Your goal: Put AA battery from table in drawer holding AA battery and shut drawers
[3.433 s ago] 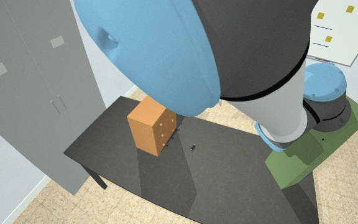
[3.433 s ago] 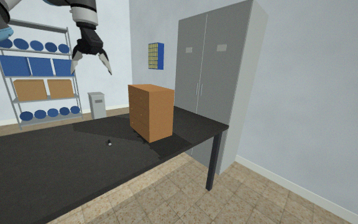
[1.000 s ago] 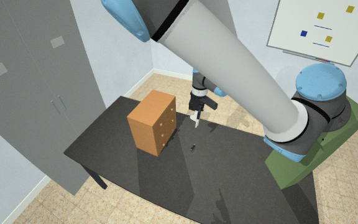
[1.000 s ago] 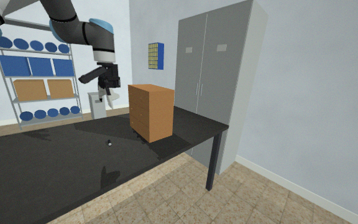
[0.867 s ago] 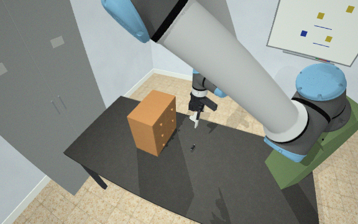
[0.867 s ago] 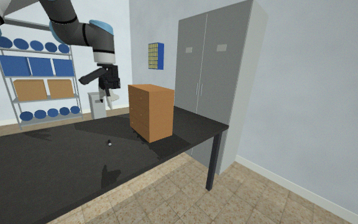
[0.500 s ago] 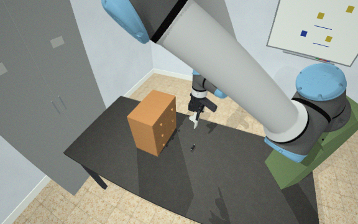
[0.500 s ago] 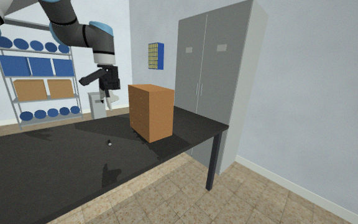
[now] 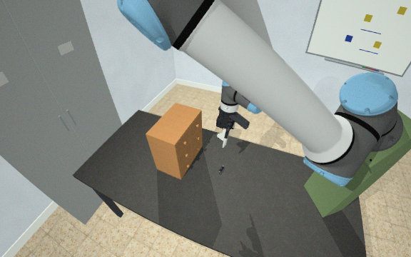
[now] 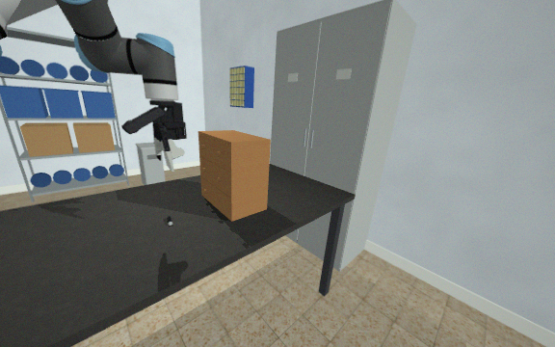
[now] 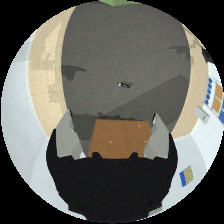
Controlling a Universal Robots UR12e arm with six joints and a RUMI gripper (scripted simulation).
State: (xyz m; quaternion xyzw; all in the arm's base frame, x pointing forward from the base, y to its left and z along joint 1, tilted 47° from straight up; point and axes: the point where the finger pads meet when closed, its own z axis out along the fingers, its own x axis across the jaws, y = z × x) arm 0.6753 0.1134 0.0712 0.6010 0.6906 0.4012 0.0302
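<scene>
An AA battery [image 9: 221, 169] [image 10: 170, 222] [image 11: 124, 85], dark with a light end, lies on its side on the black table [image 9: 280, 200] [image 10: 90, 270] [image 11: 110, 40], in front of the chest's drawer side. The orange-brown chest [image 9: 164, 157] [image 10: 250, 178] [image 11: 118, 135] stands upright. Its drawer fronts with small knobs look flush, so the drawers appear shut; their contents are hidden. My gripper [image 9: 223, 140] [image 10: 172, 156] [image 11: 113, 111] is open and empty. It hangs above the table on the chest's drawer side, near the table edge, clear of the chest and the battery.
A grey cabinet [image 9: 48, 107] [image 10: 330, 96] stands behind the chest's end of the table. The green robot base [image 9: 334, 196] is at the opposite end. The large arm link [image 9: 262, 78] passes over the table in the top view.
</scene>
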